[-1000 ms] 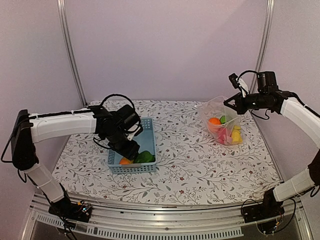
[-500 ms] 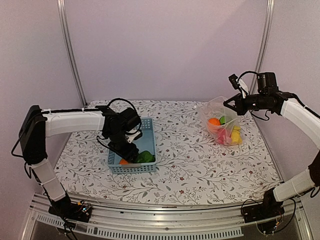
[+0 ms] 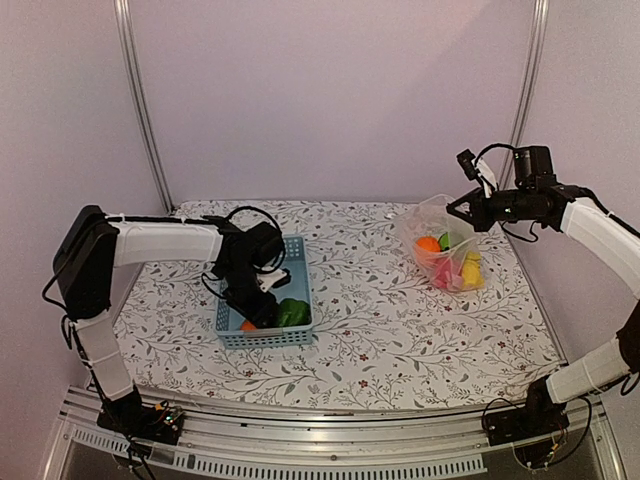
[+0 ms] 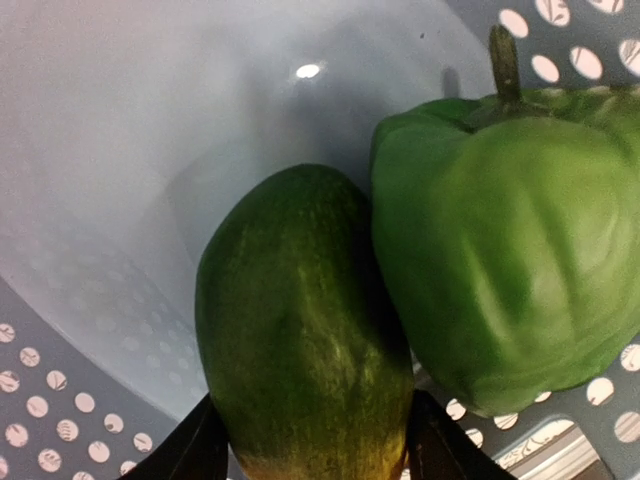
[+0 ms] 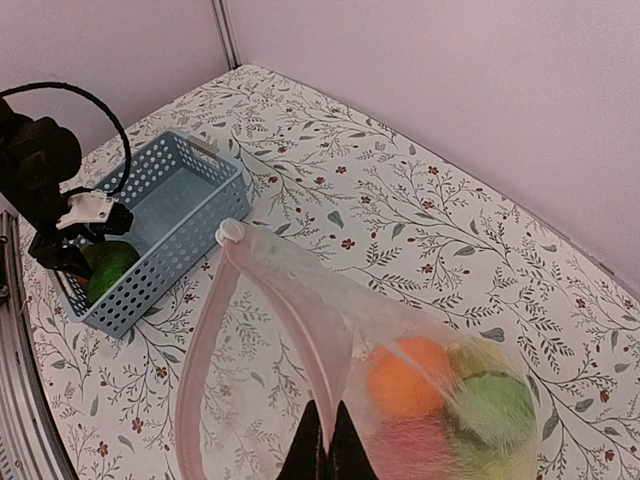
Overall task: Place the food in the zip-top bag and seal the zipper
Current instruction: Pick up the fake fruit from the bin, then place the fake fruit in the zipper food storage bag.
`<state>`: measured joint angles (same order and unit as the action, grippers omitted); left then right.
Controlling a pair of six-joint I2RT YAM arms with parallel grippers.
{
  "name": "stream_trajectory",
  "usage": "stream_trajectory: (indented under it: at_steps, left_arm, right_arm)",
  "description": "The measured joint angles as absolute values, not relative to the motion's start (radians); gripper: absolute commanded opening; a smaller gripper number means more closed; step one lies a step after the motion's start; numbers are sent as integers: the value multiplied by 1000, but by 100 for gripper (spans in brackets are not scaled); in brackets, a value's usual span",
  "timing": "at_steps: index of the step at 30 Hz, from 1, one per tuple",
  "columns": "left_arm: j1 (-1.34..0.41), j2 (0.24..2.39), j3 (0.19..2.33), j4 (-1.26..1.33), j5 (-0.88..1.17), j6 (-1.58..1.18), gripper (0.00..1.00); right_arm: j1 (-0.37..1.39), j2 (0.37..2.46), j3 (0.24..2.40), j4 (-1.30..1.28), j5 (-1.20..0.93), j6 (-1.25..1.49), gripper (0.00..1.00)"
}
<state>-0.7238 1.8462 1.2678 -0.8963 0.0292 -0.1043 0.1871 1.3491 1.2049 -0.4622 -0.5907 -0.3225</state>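
lying in one basket: two green foods, one with an orange end.

Both arms share one build: the left arm and the right arm wear smooth white shells over their long links, with black joints between (the elbows are blocky and matte). A black cable loops above the left wrist, and a second cable arcs above the right. The left gripper ends in thin black wedge fingers. Each base carries what may be small coloured wiring.
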Motion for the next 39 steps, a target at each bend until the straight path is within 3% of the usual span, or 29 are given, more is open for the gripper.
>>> stream_trajectory:
  at_steps: [5,12,21,34,39]
  left_arm:
    - [-723,1846,1278,-905,31,-100,42]
    - [-723,1843,1372,-969,-63,-101,41]
    - [-735,1783,1673,-924,-167,-108,41]
    - [-1051,1761,1727,-212,-52,89,43]
    - [-1096,1802,1721,49,8,135,44]
  right_arm:
    - [187,1349,1203,-462,-591,-322,0]
    - [187,1349,1203,-461,-583,-321,0]
    - [187,1349,1259,-499,-540,-315,0]
    - [210,1378,1417,-627,-573,-315,0]
    - [239,1421,1428,-643,-624,-302,0]
